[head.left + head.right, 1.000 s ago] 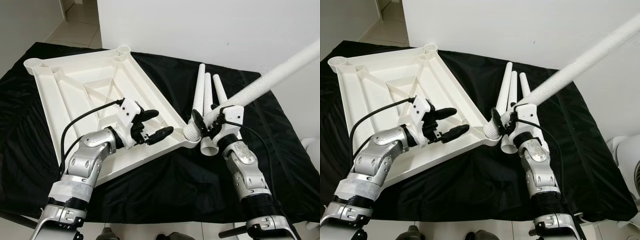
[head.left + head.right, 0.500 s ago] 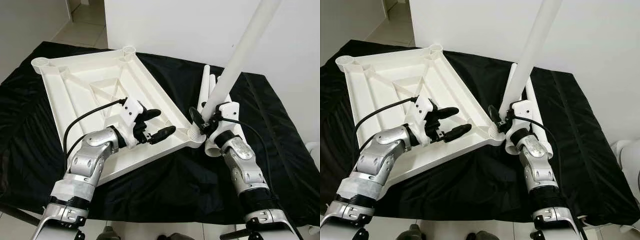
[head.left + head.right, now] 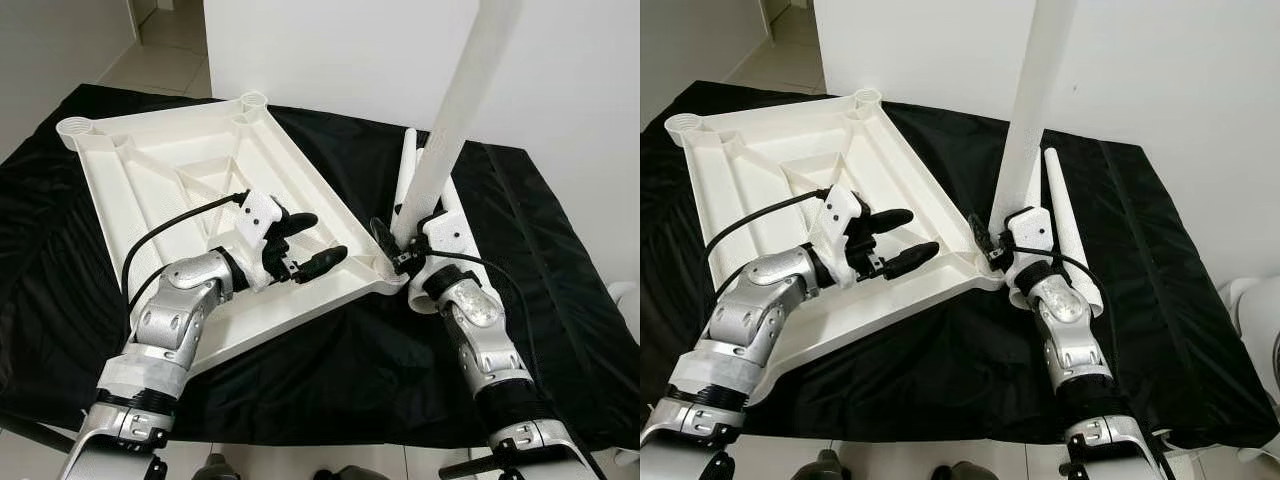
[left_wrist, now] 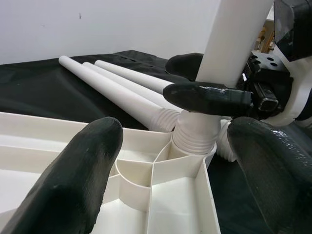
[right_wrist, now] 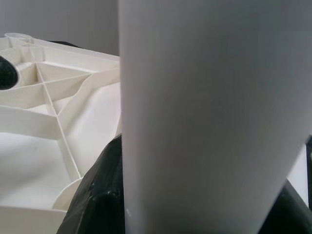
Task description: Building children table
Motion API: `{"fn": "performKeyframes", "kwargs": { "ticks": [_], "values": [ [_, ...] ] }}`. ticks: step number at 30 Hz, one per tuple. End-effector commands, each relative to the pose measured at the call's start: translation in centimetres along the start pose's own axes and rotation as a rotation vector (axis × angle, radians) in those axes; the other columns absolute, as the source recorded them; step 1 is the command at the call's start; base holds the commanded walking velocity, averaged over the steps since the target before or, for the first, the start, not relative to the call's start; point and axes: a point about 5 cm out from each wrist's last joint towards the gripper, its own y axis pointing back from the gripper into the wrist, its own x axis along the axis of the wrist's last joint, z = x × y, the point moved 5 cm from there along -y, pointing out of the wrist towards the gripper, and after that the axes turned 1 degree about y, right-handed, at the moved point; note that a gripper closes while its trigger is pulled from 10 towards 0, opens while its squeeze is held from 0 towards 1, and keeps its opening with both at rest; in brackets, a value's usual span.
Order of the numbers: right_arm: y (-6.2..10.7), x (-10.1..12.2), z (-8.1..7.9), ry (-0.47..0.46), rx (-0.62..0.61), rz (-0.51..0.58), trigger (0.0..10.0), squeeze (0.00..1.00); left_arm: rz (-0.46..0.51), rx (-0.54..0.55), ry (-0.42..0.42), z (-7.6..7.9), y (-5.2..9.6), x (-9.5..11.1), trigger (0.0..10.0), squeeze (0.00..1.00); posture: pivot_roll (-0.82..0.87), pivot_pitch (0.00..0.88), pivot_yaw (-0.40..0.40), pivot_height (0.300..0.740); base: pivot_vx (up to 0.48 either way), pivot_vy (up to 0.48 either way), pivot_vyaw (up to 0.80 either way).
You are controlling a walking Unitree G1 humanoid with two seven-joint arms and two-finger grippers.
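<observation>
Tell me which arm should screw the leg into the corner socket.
Right. The right gripper is shut on the leg, upright at the tabletop's corner socket. The left gripper is open over the tabletop.

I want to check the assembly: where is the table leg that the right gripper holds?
The table leg stands nearly upright in the tabletop corner socket on the robot's right, gripped by the right gripper.
</observation>
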Motion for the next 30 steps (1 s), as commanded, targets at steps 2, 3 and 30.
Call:
{"fn": "performKeyframes", "kwargs": {
  "ticks": [2, 3, 30],
  "values": [
    [1.2, -2.8, -0.8, -0.040, 0.031, -0.106, 10.0, 0.00, 0.002, -0.005, 0.001, 0.1, -0.2, 0.2, 10.0, 0.00, 0.06, 0.032, -0.093, 0.740, 0.000, 0.000, 0.00],
    [1.2, -2.8, -0.8, -0.040, 0.031, -0.106, 10.0, 0.00, 0.002, -0.005, 0.001, 0.1, -0.2, 0.2, 10.0, 0.00, 0.06, 0.032, -0.093, 0.740, 0.000, 0.000, 0.00],
    [0.3, -5.3, -0.6, -0.275, -0.120, -0.198, 10.0, 0.00, -0.001, 0.004, 0.008, 0.1, 0.0, 0.3, 10.0, 0.00, 0.07, 0.041, -0.097, 0.740, 0.000, 0.000, 0.00]
  ]
}}
